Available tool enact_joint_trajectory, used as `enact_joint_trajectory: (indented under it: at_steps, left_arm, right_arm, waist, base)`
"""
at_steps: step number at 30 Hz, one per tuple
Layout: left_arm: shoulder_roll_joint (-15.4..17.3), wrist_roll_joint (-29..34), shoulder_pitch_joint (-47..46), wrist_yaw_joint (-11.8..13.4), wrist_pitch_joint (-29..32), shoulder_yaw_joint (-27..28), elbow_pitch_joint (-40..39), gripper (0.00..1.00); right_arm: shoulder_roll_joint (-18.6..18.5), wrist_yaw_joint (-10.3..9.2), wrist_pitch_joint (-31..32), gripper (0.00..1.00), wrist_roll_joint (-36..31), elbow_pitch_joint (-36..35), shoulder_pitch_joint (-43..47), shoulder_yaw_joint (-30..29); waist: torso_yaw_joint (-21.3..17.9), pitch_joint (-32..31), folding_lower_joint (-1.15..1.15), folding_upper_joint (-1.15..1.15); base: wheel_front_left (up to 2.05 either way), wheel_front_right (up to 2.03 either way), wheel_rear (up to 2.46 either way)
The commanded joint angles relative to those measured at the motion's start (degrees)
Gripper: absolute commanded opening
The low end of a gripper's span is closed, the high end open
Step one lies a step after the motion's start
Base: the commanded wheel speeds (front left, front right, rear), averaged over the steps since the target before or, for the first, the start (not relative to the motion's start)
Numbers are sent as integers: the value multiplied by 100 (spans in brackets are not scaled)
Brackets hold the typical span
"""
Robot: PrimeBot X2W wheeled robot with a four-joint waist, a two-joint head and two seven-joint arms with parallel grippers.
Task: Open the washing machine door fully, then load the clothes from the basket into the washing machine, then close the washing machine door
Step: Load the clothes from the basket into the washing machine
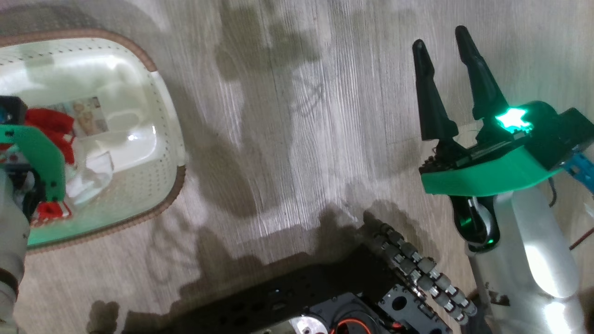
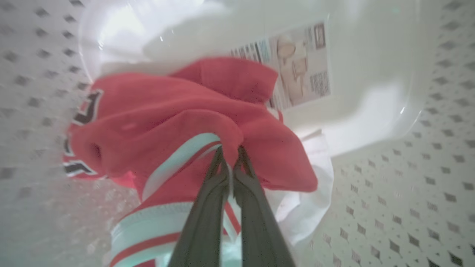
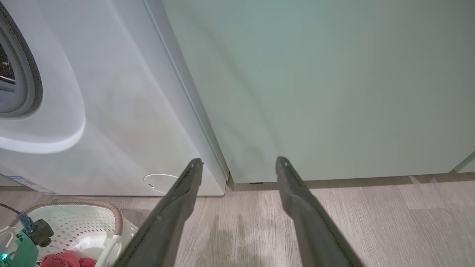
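The cream basket (image 1: 153, 153) stands on the floor at the left. Red clothes (image 1: 51, 125) with white stripes lie inside it, partly under my left arm's green wrist mount (image 1: 37, 153). In the left wrist view my left gripper (image 2: 231, 150) is shut on a fold of a red garment (image 2: 178, 122) at its striped trim. My right gripper (image 1: 441, 39) hangs open above bare floor, holding nothing. Past its fingers stands the white washing machine (image 3: 111, 111), with its grey gasket (image 3: 22, 74) and round filter cap (image 3: 159, 181). The washing machine door is out of view.
A pale green cabinet (image 3: 315, 92) stands right beside the machine. A white cloth (image 2: 308, 207) lies under the red garment, near the paper label (image 2: 297, 66) on the basket floor. My dark base (image 1: 325, 301) fills the bottom of the head view, on wood-look floor (image 1: 301, 139).
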Motion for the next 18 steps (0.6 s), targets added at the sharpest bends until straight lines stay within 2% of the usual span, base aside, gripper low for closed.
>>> enact_joint_trajectory:
  at_steps: [1,11,14,18]
  left_arm:
    - [237,27,93,108,-358,120,-159,0]
    - [-204,-309,524,425,-1976,413,-855,0]
    - [-305,-389,673,480,-2213,480,-1071,0]
    - [-472,-529,1039,625,-2471,641,-1735,0]
  right_arm:
    - [-15,0,-35,100,-9,-172,257,20]
    - [-15,0,-36,100,-330,-176,539,-343]
    - [-15,0,-36,100,-395,-168,613,-414]
    - [-15,0,-34,100,-512,-150,749,-535]
  waist:
    - [109,-156,0,0]
    - [609,-936,0,0]
    - [718,-1124,0,0]
    - [924,-1501,0,0]
  base:
    - [0,0,0]
    - [0,0,0]
    - [0,0,0]
    - [0,0,0]
